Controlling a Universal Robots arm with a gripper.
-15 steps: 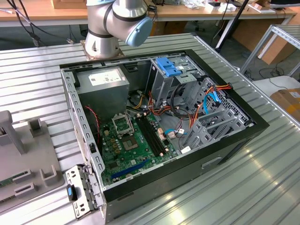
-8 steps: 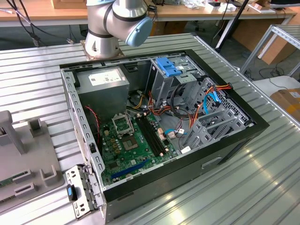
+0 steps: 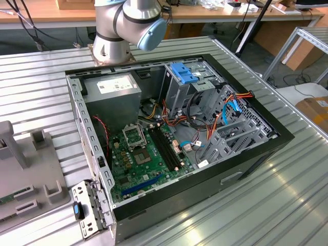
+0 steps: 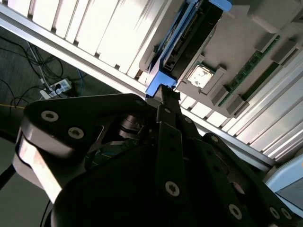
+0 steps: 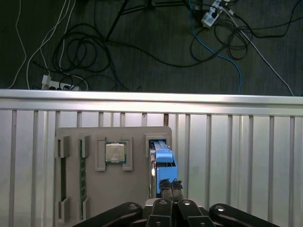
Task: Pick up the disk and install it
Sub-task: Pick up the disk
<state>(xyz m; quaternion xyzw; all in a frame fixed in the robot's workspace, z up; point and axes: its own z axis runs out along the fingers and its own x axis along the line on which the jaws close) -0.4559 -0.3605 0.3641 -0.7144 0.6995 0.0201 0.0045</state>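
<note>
The flat, dark rectangular disk, framed by bright blue plastic rails, stands edgewise in a grey slotted holder tray. It is probably stiff, weighty and shock-sensitive, so the rails are the place to grip. The hand, its fingers drawn together, sits at the disk's blue end.

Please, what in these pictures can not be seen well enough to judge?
Disk: in the first wrist view, the blue rail frame hides most of it.
Whether the gripper touches the disk: the gripper itself covers that spot in both wrist views.
Grey holder: cut off at the exterior view's left edge.
</note>
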